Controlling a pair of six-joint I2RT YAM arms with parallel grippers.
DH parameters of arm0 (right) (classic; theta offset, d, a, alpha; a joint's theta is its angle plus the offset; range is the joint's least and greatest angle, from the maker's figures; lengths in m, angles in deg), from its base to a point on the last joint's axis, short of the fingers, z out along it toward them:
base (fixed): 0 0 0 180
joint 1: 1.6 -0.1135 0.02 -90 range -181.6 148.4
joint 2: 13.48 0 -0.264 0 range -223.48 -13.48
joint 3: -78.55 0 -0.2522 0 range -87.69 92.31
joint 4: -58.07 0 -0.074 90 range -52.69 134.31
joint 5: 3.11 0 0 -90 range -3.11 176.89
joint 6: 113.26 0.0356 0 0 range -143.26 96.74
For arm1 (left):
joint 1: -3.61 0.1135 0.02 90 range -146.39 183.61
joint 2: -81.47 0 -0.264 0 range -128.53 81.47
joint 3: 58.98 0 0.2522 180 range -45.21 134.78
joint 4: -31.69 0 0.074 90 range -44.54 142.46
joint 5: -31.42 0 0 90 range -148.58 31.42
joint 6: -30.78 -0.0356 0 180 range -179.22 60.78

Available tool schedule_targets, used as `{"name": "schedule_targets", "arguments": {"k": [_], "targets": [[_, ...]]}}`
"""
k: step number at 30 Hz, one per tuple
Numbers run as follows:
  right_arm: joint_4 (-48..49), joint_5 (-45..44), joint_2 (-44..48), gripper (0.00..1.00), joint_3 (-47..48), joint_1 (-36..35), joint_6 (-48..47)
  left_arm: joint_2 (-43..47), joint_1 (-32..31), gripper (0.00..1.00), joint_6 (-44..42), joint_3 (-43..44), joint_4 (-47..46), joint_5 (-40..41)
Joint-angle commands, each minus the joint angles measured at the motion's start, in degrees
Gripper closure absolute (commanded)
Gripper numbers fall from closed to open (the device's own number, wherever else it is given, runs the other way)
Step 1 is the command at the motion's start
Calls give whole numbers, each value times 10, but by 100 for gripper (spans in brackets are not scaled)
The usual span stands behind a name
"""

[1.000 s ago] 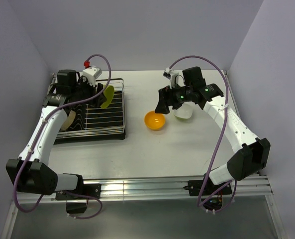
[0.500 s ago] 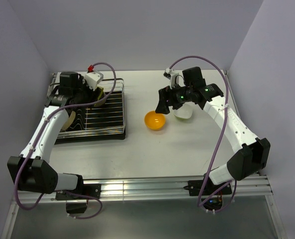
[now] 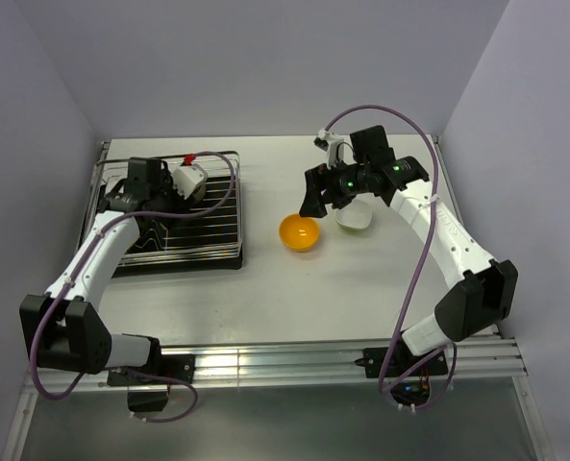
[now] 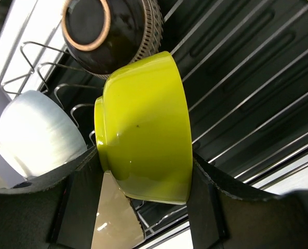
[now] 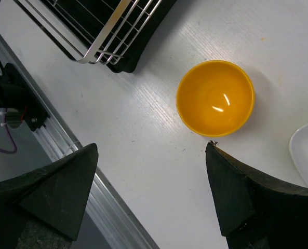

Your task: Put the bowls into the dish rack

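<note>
White table (image 3: pixel 361 288) holds the dish rack (image 3: pixel 212 235) at left. Over its wires the left end effector (image 4: pixel 143 179) grips a shiny lime green bowl (image 4: pixel 143 119), tipped sideways, near a black bowl (image 4: pixel 109 28). Right end effector (image 5: pixel 151 194) hangs wide open over the orange bowl (image 5: pixel 215 97).

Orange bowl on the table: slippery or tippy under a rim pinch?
Probably slick: the orange bowl shows sharp glossy highlights inside, so a rim pinch may slide. Likely rigid; its rim looks evenly round. Sitting upright on the table, a side push would likely skid it rather than tip it.
</note>
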Motion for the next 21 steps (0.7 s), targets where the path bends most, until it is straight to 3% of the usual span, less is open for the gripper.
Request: {"name": "schedule_targets", "arguments": {"k": [1,21], "targets": [[-4,10,-5,9,25,4,-4,22,-15,100,-44,-12,-27,31],[-10,10,-5,9,16,4,-13,7,-63,100,-110,-52,-71,100]]}}
